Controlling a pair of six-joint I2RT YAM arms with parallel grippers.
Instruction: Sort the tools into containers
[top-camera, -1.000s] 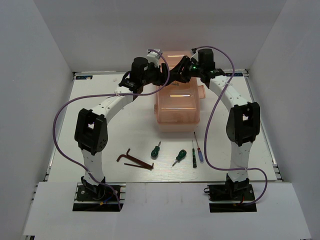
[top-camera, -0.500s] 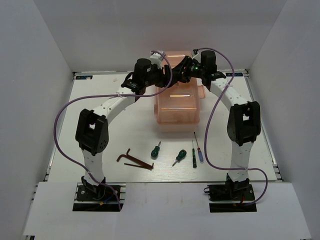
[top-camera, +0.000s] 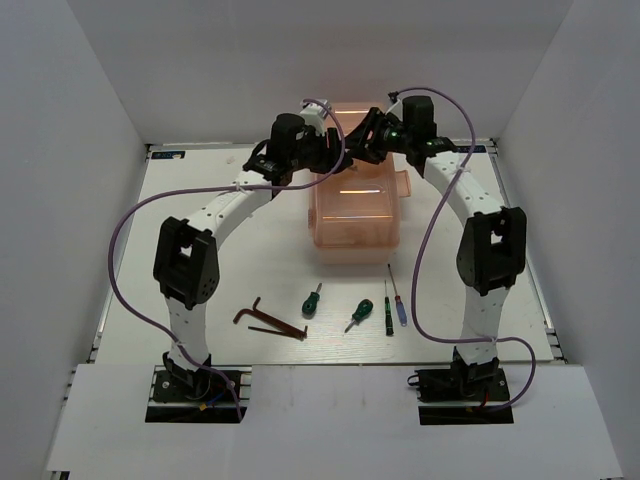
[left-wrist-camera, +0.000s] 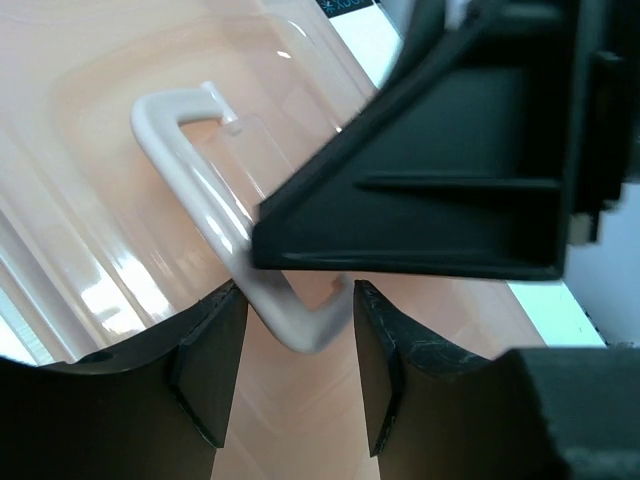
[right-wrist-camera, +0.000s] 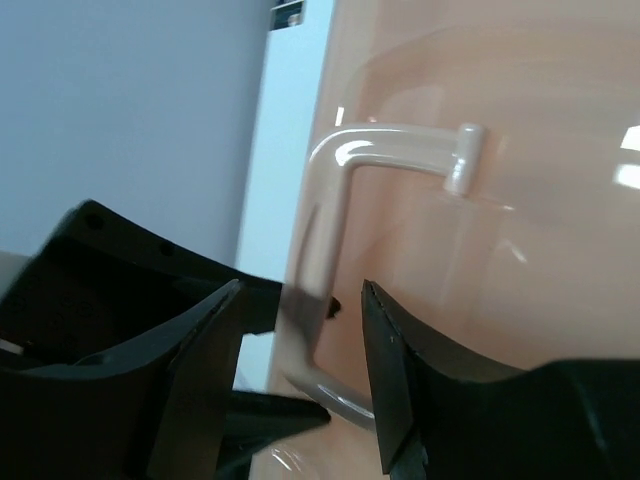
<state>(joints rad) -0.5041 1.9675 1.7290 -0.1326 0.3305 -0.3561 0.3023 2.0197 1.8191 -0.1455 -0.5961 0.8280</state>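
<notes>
The salmon-pink toolbox (top-camera: 355, 212) stands at the far middle of the table. Its white lid handle (left-wrist-camera: 196, 180) shows in both wrist views (right-wrist-camera: 335, 190). My left gripper (left-wrist-camera: 297, 372) is open, with one corner of the handle between its fingers (left-wrist-camera: 212, 370). My right gripper (right-wrist-camera: 300, 392) is open around the same end of the handle. Both meet over the lid in the top view, left (top-camera: 328, 152) and right (top-camera: 362, 140). On the near table lie two hex keys (top-camera: 264, 318), two green-handled screwdrivers (top-camera: 312, 299) (top-camera: 359, 313), a dark precision screwdriver (top-camera: 387, 314) and a blue one (top-camera: 399, 303).
The white enclosure walls (top-camera: 90, 150) stand close on the left, right and back. The right gripper's black body (left-wrist-camera: 450, 180) fills the upper right of the left wrist view. Purple cables (top-camera: 125, 225) loop beside both arms.
Both grippers have barely moved over the toolbox lid. The tools on the table have not moved.
</notes>
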